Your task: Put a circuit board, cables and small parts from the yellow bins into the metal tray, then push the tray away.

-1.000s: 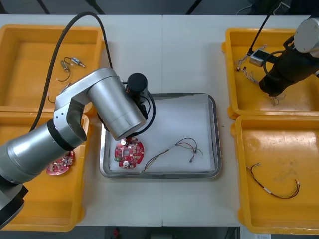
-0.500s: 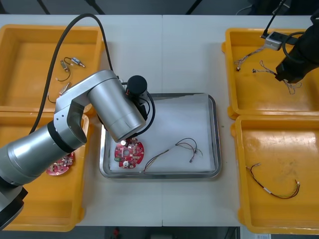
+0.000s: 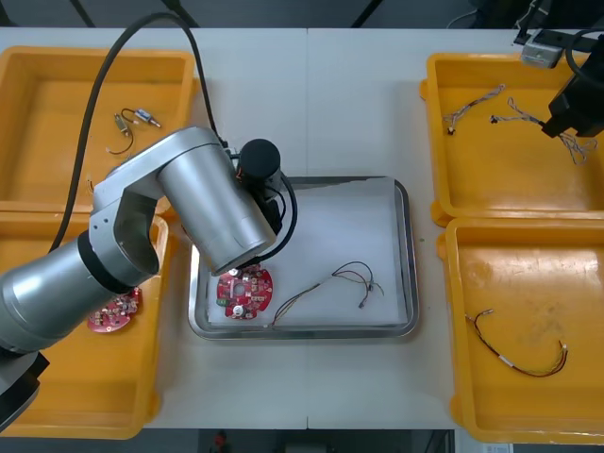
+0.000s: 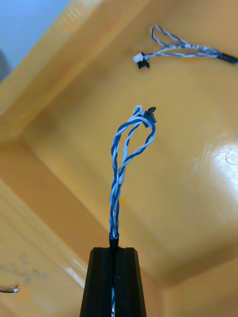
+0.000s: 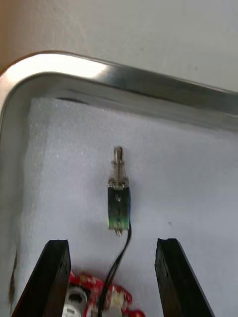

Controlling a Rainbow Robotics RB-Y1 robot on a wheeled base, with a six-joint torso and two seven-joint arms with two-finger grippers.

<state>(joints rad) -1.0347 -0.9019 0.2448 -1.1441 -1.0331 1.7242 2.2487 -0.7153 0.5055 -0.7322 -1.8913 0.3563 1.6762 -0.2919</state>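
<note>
Right side: right gripper (image 4: 113, 251) clamped on the middle of the blue-white cable (image 4: 124, 158). The cable runs straight out past the tips along the finger line, its looped end free above the floor of the far right bin (image 3: 491, 189). The front view puts this gripper over that bin's 2 o'clock corner. A second cable (image 4: 183, 48) lies on the bin floor, apart from the held one.

Tray (image 3: 408, 255): mid-table, at about 8 o'clock from the right gripper, well apart. White inside. Board (image 3: 244, 291) in its 7 o'clock corner, black cable (image 3: 340, 281) toward 5 o'clock.

Left side: left gripper (image 5: 114, 245) low over the tray's 9 o'clock side, fingers spread, gripping nothing. Small part (image 5: 118, 198) lies flat on the white just beyond the tips, centred between them, long axis in line with the fingers (a black lead trails from it toward the board).

Judgement: the cable is the step in hand. The move turns on carrying it toward 8 o'clock. The left arm crowds the tray's 9 o'clock half, so the 3 o'clock half looks like the freer drop.
</note>
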